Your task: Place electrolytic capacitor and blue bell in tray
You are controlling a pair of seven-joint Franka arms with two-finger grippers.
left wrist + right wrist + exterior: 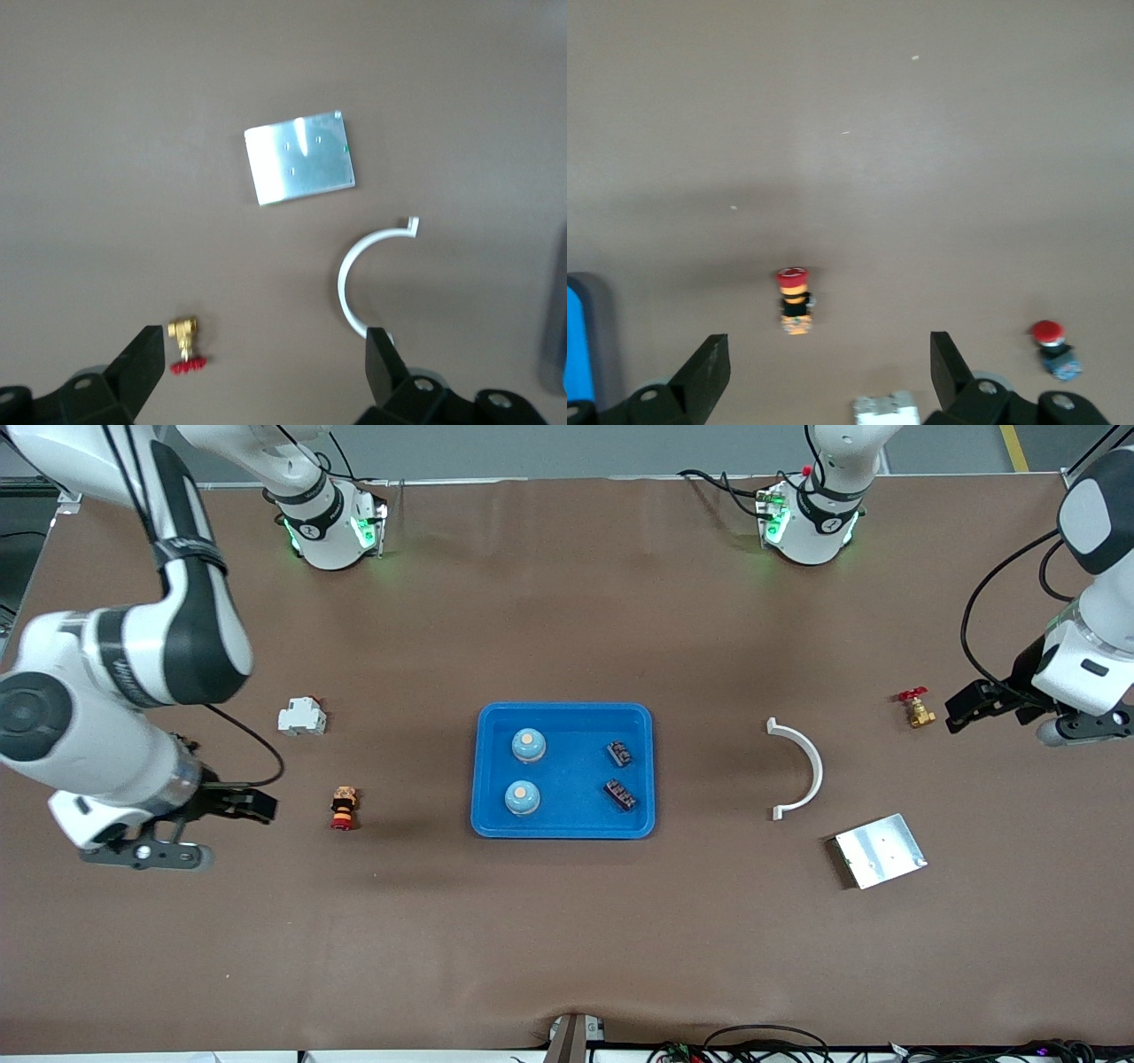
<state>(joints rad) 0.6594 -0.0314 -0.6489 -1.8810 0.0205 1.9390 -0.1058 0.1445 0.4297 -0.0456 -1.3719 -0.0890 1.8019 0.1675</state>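
Blue tray [496, 722] long axis arm-to-arm | bells [528, 745] upright inside

Surfaces: matt brown tabletop [567, 939], cloth-like.
Tray [496, 815] glossy blue plastic; plate [880, 851] bright bare metal; curved bracket [804, 769] smooth white plastic; valve [918, 710] shiny brass.

Bright-blue tray [563, 719] holds two pale-blue bells [529, 745]; silver plate [879, 850] and white clamp [802, 769] lie apart.

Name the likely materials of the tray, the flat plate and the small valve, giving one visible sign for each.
Tray: probably glossy plastic; uniform bright blue, rounded moulded rim.
Plate: bare metal, perhaps aluminium; silvery, reflective.
Valve: apparently brass; golden body, red handle of unclear material.
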